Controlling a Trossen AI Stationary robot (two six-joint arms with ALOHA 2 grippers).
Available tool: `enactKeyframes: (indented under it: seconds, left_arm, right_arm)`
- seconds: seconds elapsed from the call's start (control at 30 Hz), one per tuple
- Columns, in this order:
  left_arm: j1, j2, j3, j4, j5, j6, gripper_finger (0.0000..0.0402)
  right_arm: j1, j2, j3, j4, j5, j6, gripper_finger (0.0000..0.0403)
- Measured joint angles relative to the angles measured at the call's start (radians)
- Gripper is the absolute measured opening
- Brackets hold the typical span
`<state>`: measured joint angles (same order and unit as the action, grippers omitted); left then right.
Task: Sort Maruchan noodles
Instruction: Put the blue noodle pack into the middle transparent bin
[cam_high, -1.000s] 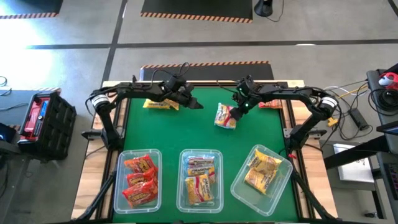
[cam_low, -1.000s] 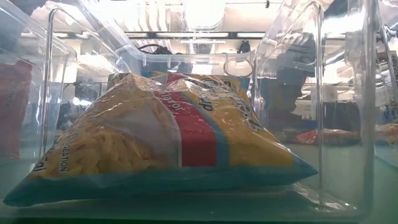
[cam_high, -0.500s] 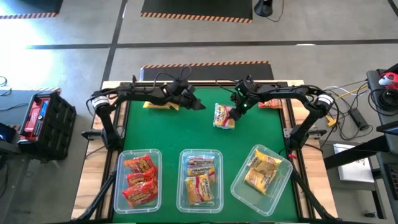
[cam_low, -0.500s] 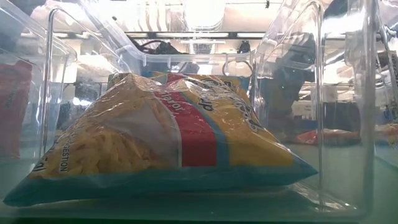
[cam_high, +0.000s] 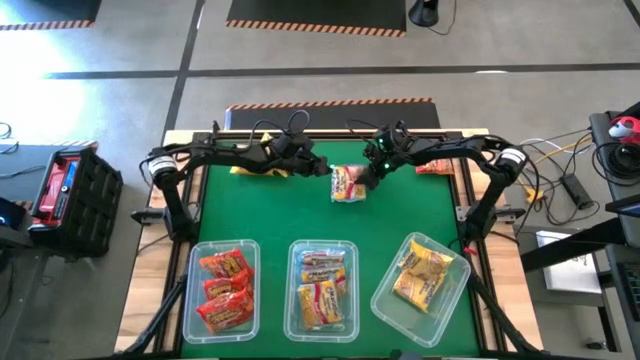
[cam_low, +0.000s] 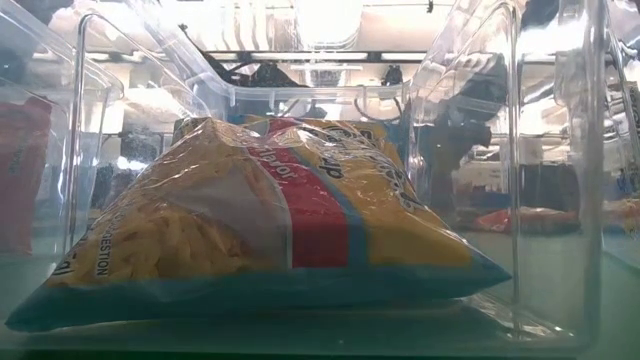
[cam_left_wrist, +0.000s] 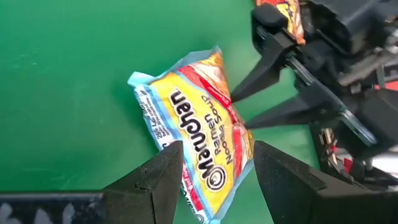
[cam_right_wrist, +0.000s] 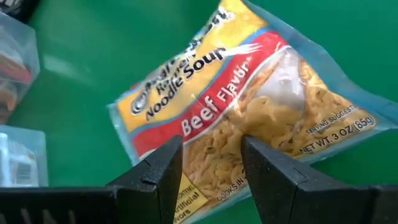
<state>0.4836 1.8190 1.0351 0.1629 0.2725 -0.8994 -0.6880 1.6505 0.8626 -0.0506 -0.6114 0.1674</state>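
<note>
Right gripper (cam_high: 362, 180) is clamped on a yellow-and-red crinkly plastic Maruchan beef noodle packet (cam_high: 346, 184), holding it over the far middle of the green table (cam_high: 300, 215). Left gripper (cam_high: 318, 170) sits just beside the packet, fingers (cam_left_wrist: 158, 177) parted and not gripping it. Three clear plastic tubs (cam_high: 222, 290) with sorted packets line the near edge.

Three clear tubs (cam_high: 222, 288) on green table (cam_high: 270, 212), black crate (cam_high: 65, 198) on floor
</note>
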Motion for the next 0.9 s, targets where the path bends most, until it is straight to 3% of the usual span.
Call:
enactKeyframes:
  seconds: [0.13, 0.33, 0.9]
  left_arm:
    - [-0.005, 0.0, 0.0, -0.021, -0.005, -0.014, 0.0178]
    - [-0.027, 0.0, -0.003, -0.106, -0.003, -0.035, 0.0178]
    - [-0.101, 0.0, -0.01, -0.103, -0.094, -0.114, 0.0178]
  right_arm:
    - [0.001, -0.029, 0.032, -0.082, -0.041, 0.018, 0.0153]
    - [0.001, -0.105, 0.071, -0.283, -0.064, -0.09, 0.0153]
    - [0.003, 0.056, 0.06, -0.234, -0.043, -0.17, 0.0153]
